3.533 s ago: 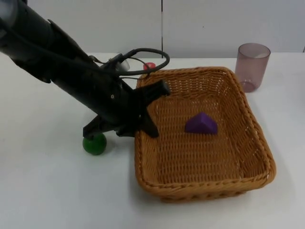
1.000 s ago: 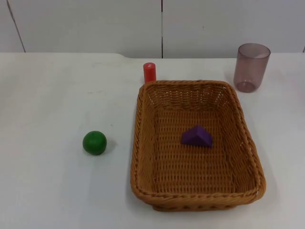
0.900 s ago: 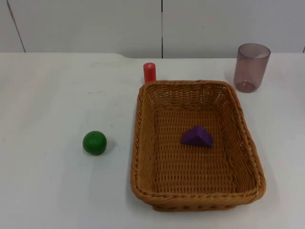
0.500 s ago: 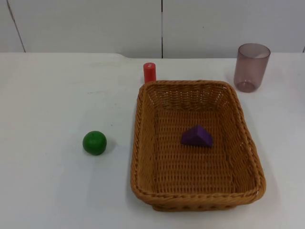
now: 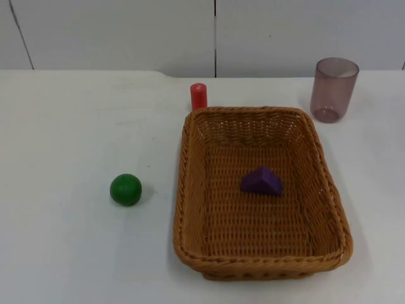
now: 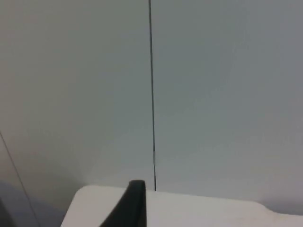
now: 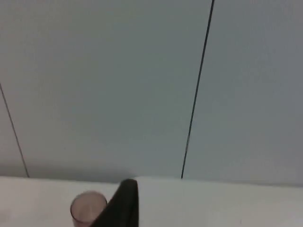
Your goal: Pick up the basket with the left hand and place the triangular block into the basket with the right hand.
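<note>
purple triangular block (image 5: 261, 182) sits mid-frame inside the woven wicker basket (image 5: 190, 190). Left gripper (image 6: 132, 208) and right gripper (image 7: 124, 203) both face the grey wall; can't tell their finger state.

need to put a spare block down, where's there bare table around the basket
Widest bare patch: the table left of the basket, around the ball. Another strip runs right of the basket, below the cup. Crowded: the far edge, where the red cylinder stands close to the basket's rim. The purple block lies inside.
</note>
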Robot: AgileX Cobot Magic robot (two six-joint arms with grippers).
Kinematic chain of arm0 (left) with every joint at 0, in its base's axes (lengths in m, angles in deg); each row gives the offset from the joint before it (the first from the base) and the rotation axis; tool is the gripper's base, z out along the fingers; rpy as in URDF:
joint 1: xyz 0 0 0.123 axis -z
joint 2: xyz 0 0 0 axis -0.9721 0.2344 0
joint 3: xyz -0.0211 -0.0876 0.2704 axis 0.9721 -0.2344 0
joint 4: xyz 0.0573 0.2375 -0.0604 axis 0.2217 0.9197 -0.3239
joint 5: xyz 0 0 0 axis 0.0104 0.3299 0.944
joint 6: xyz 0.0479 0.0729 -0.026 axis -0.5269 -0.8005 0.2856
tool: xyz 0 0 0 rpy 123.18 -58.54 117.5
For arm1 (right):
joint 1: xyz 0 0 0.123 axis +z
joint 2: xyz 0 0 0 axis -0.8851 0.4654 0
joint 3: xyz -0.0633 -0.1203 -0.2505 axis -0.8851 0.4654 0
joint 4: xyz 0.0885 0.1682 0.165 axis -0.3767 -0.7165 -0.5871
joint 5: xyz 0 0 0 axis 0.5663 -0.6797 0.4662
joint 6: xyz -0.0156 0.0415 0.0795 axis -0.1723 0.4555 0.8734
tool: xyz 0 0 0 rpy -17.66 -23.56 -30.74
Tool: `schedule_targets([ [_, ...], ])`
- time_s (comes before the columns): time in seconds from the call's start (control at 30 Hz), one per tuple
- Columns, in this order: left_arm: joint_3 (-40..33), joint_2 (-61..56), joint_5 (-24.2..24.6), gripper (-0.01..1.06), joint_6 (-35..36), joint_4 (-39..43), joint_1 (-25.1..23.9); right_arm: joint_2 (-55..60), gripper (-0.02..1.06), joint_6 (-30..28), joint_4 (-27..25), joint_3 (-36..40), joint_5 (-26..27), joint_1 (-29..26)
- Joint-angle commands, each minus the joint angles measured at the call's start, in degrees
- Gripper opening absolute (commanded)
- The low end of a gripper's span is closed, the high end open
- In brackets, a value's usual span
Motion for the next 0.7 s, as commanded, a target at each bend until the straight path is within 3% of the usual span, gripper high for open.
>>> schedule_targets([
  [0.0, -0.22, -1.81, 0.95, 1.05, -0.18, -0.58, -0.21, -5.28, 1.05, 0.18, 0.08, 0.82, -0.45, 0.27],
  [0.13, -0.77, -5.67, 1.35, 1.05, -2.8, -1.33, -0.21, -13.4, 1.05, 0.18, 0.19, 0.82, -2.71, 0.27],
  [0.43, -7.21, -21.38, -3.88, 1.05, -8.34, -3.71, -0.21, -29.23, 1.05, -1.28, 0.09, 0.82, -4.69, 0.27],
  [0.57, -9.26, -26.19, -3.76, 1.05, -12.64, -7.62, -0.21, -32.79, 1.05, -3.42, 0.09, 0.82, -5.72, 0.27],
  [0.67, -10.19, -29.87, -2.0, 1.05, -13.25, -8.26, -0.21, -35.37, 1.05, -4.22, -0.04, 0.91, -9.84, 1.51],
])
